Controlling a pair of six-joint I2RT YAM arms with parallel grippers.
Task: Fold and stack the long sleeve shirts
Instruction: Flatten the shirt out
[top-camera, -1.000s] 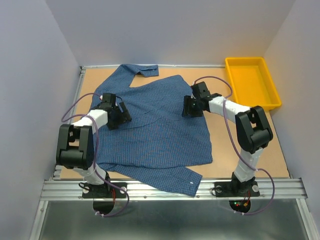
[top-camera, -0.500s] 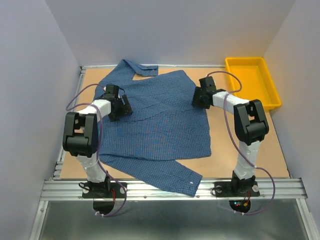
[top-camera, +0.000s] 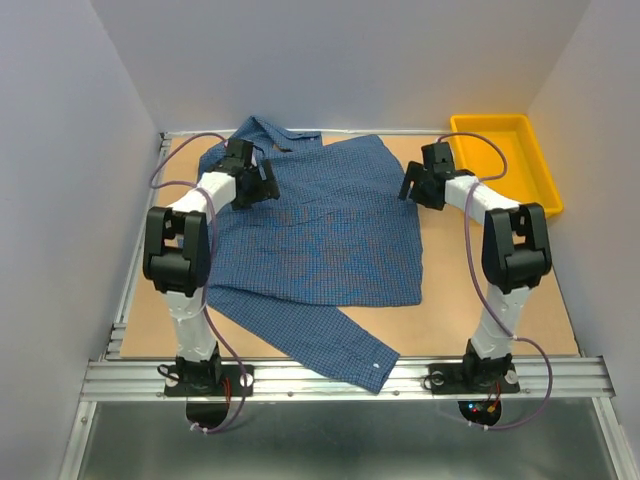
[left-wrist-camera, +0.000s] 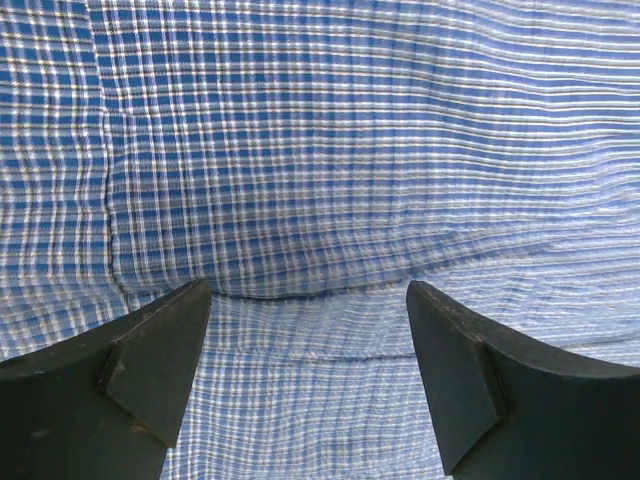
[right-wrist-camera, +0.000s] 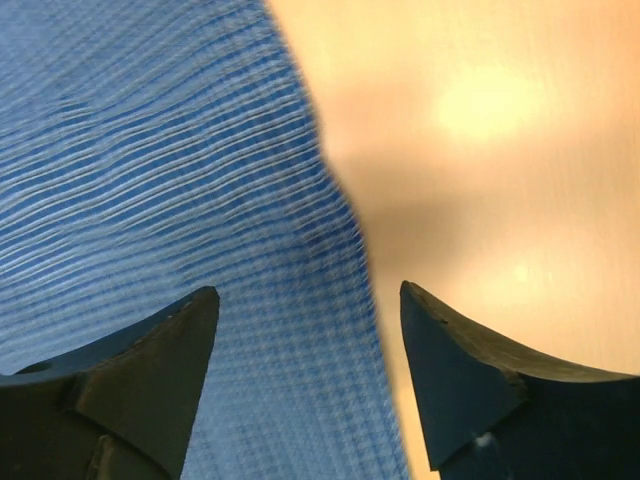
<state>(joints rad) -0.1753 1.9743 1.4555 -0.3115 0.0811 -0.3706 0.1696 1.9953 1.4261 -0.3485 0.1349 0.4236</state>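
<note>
Hovering over shirt (top-camera: 330, 240), left gripper (left-wrist-camera: 307, 292), right gripper (right-wrist-camera: 308, 292)

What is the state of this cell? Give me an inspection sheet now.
Surface: tan board, partly bare.
Job's things: one blue check shirt, spread flat; a sleeve trails to the metal rail.
Clutter: yellow tray, far right corner.
Claws: left claw open over the shirt; right claw open at the shirt's right edge.
Cables: purple cables in loose loops.
Surroundings: pale walls on three sides.

Overhead view, wrist close-ups of shirt (left-wrist-camera: 320, 150)
</note>
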